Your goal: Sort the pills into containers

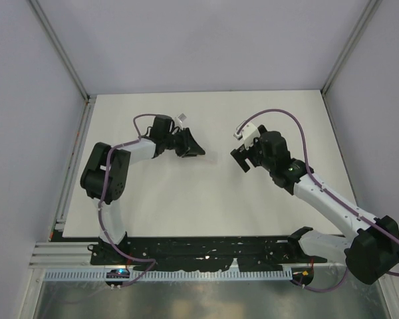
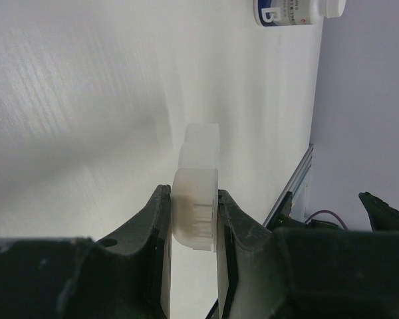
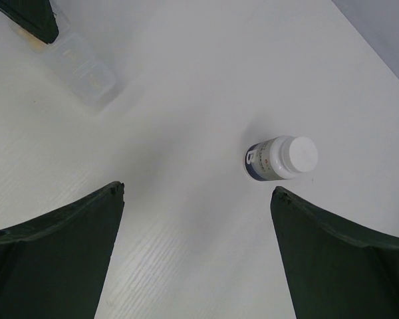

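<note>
Left pincer [image 2: 194, 222] is clenched on the clear packet [image 2: 198, 199], which juts out past its fingertips. Right pincer [image 3: 196, 199] is spread wide above the white-capped bottle [image 3: 279, 158], which sits on the worktop [image 3: 186, 100] apart from the packet.

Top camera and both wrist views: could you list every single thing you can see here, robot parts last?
bottle: one, white cap and dark label, on the table apart from the box
clear plastic box: one, whitish translucent, clamped in the left arm's jaws over the table
pills: none that I can make out
table: one, white, under both arms
panels: pale grey, walling the table
cables: two, purple, one along each arm
left arm: one, black and white, jaws shut on the box
right arm: one, black and white, jaws wide open and holding nothing, above the bottle
</note>
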`<state>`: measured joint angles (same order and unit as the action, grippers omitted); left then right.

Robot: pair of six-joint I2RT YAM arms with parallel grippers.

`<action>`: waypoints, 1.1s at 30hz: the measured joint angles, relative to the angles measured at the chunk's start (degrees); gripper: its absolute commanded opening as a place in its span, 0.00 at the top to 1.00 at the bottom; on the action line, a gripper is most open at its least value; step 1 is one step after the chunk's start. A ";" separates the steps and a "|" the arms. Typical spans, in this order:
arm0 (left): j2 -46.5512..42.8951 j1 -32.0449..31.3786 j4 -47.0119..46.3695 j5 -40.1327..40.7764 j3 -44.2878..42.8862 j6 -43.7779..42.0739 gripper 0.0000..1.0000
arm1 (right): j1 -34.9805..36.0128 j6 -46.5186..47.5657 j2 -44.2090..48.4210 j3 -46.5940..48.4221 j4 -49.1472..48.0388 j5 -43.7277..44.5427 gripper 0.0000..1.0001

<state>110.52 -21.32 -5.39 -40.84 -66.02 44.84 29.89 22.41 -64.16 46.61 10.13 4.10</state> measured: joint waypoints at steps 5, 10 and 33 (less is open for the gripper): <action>0.98 -0.83 2.64 0.98 -0.07 -0.66 0.82 | 0.00 0.17 -0.50 0.00 0.15 0.00 0.05; 1.07 -1.66 3.91 1.53 -0.07 -1.57 0.82 | 0.07 0.20 -0.50 0.00 0.17 -0.02 0.05; 3.17 -3.17 5.05 3.19 -1.75 -1.57 0.71 | 0.07 1.22 -0.83 0.00 0.24 -0.28 0.05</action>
<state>113.69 -24.49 -0.34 -37.65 -67.77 43.27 29.95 23.64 -64.99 46.61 10.37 3.81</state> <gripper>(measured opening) 0.273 0.952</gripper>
